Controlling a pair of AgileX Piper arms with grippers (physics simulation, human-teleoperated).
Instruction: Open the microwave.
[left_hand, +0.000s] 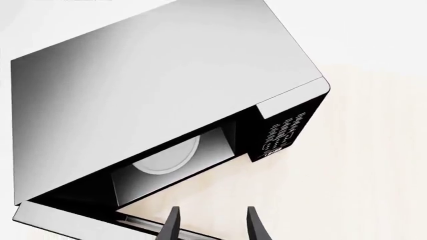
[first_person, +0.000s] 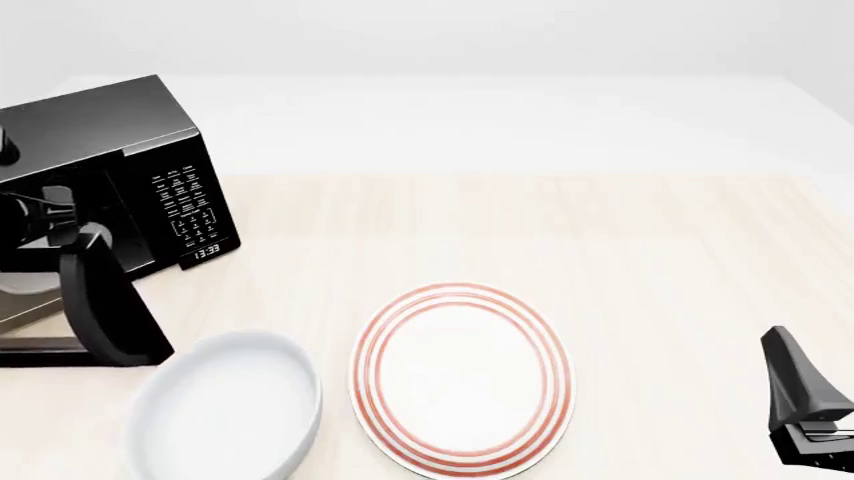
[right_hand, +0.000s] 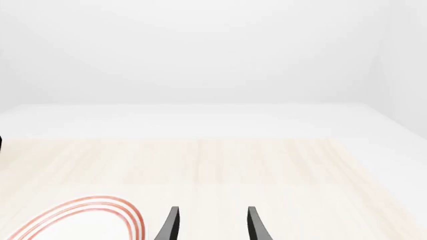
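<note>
The black microwave (first_person: 127, 135) stands at the table's far left. Its door (left_hand: 63, 218) is swung open and seen edge-on. The left wrist view shows the open cavity with the white turntable (left_hand: 167, 157) and the keypad (left_hand: 283, 132). The keypad and clock also show in the front view (first_person: 187, 210). My left gripper (left_hand: 213, 225) is open and empty, just in front of the door's free edge. Its arm (first_person: 107, 315) hides the cavity in the front view. My right gripper (right_hand: 212, 225) is open and empty, low at the table's near right (first_person: 807, 415).
A white plate with red rings (first_person: 461, 375) lies at the near middle and also shows in the right wrist view (right_hand: 80, 220). A white bowl (first_person: 227, 405) sits to its left, close to my left arm. The wooden tabletop (first_person: 641, 260) stretches to the right.
</note>
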